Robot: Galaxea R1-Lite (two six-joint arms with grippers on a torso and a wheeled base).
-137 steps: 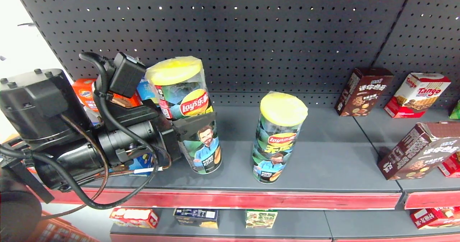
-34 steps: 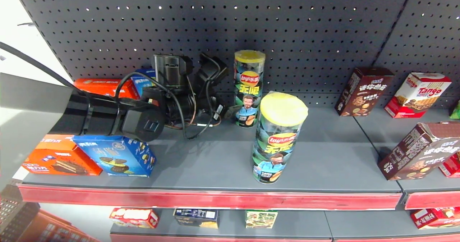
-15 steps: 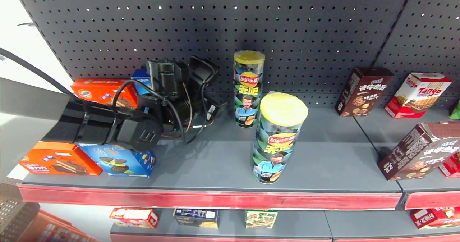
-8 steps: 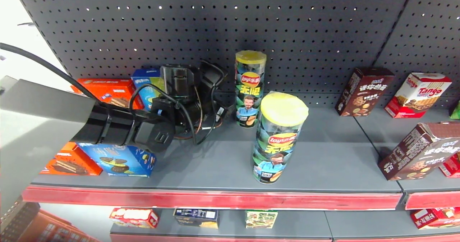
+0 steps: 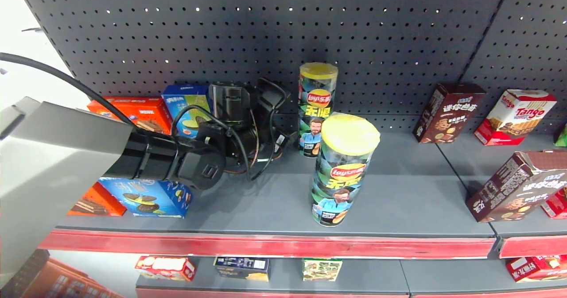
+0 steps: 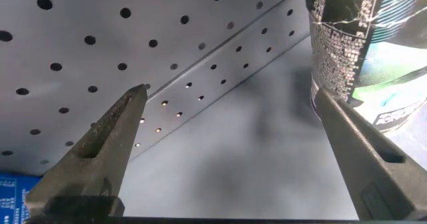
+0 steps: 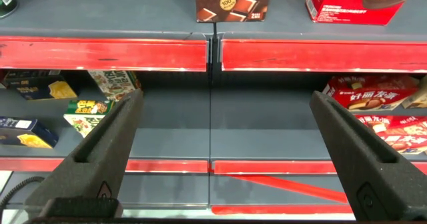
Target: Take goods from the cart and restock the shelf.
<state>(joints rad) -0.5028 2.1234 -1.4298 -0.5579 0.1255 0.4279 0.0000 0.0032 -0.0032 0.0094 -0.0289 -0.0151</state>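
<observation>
Grey shelf (image 5: pixel 398 200) with two chip cans upright: front can (image 5: pixel 343 169) near the red edge, rear can (image 5: pixel 316 107) by the pegboard (image 5: pixel 266 32). Left gripper (image 6: pixel 227 137) low beside rear can, jaws spread wide, gripping nothing, one finger (image 6: pixel 353 151) right at its base. Right gripper (image 7: pixel 227 151) equally wide, empty, facing lower shelves (image 7: pixel 267 144).

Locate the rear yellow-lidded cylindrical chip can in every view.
Head view: rear yellow-lidded cylindrical chip can upright near the perforated grey back panel.
Left wrist view: the can beside the left gripper, before that panel.
Right wrist view: not in it.
Shared landmark: the panel.
</observation>
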